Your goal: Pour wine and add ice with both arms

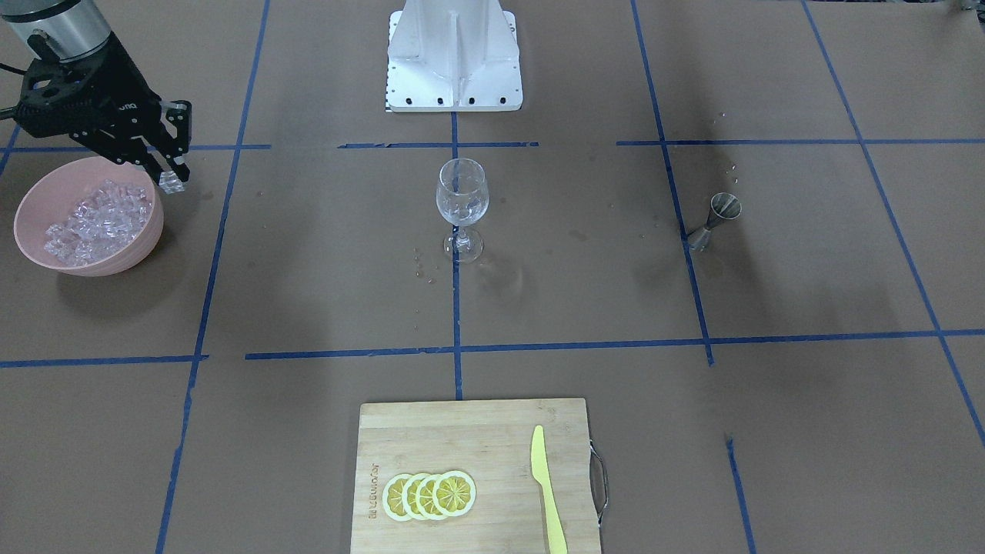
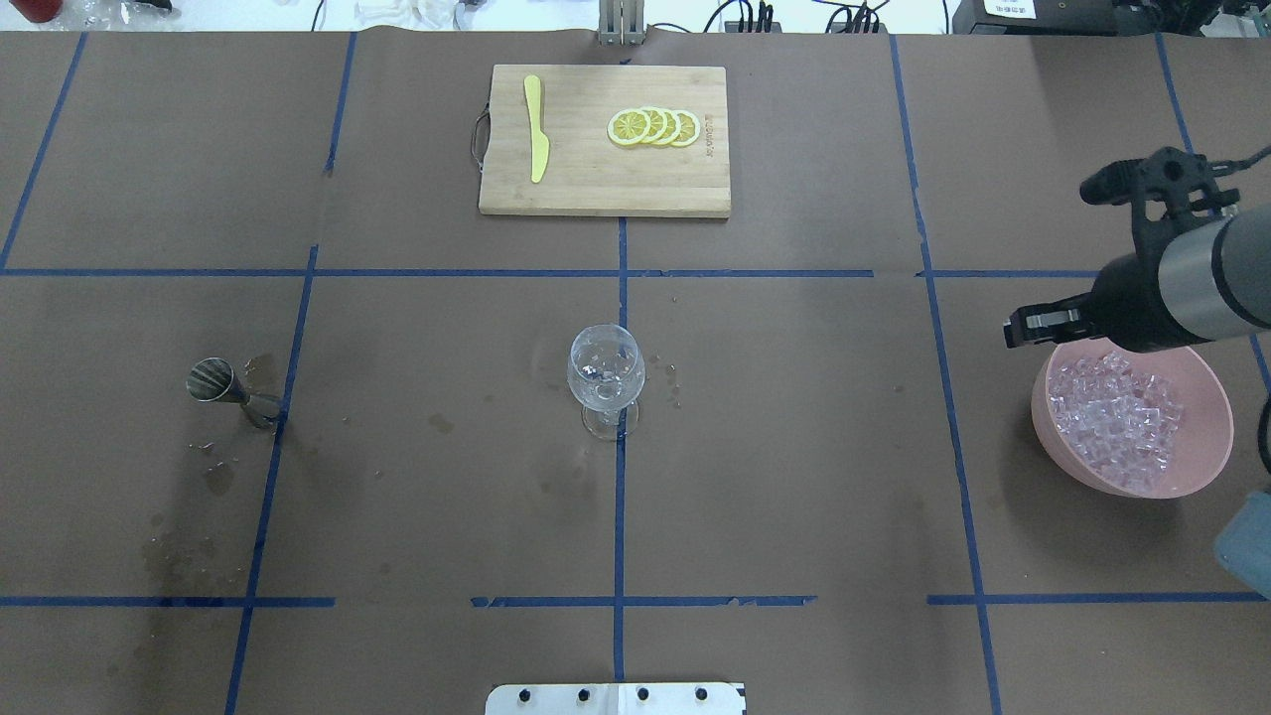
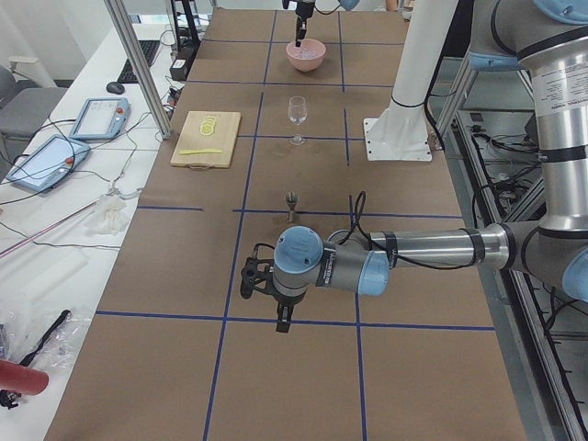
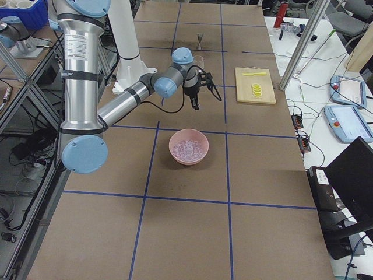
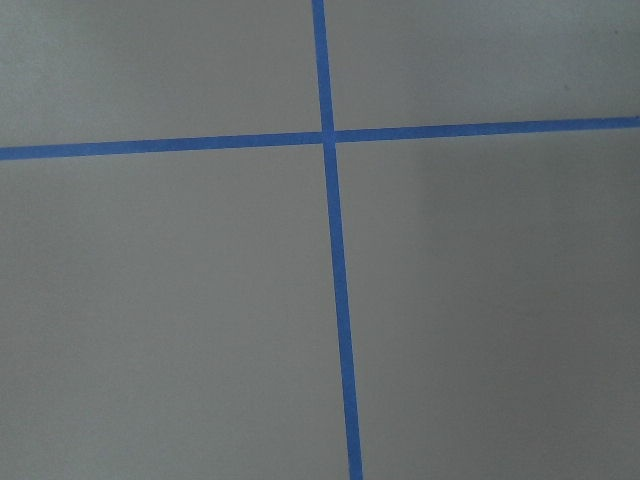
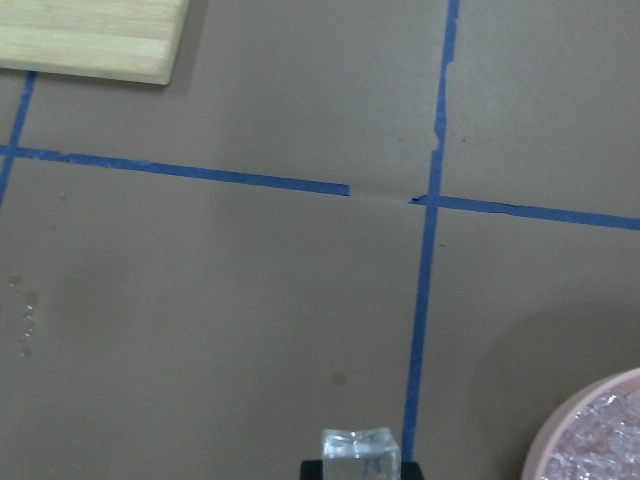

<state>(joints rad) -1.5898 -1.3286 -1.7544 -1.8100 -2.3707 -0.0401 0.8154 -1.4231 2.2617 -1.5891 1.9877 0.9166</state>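
Note:
My right gripper [image 1: 174, 175] hangs just past the far rim of the pink bowl [image 1: 29, 201], shut on one clear ice cube [image 1: 172, 185]. The right wrist view shows that cube [image 6: 360, 452] pinched between the fingertips above bare table. The bowl holds a heap of ice [image 1: 95, 221]. An upright wine glass [image 1: 462, 201] stands at the table's middle. A metal jigger [image 1: 716, 219] stands on my left side. My left gripper [image 3: 279, 312] shows only in the exterior left view, well above the table; I cannot tell its state. Wine is out of view.
A bamboo cutting board [image 1: 462, 431] with lemon slices [image 1: 429, 495] and a yellow knife [image 1: 548, 500] lies at the operators' edge. The white pedestal [image 1: 454, 61] stands behind the glass. Wet spots [image 2: 179, 551] mark the paper near the jigger.

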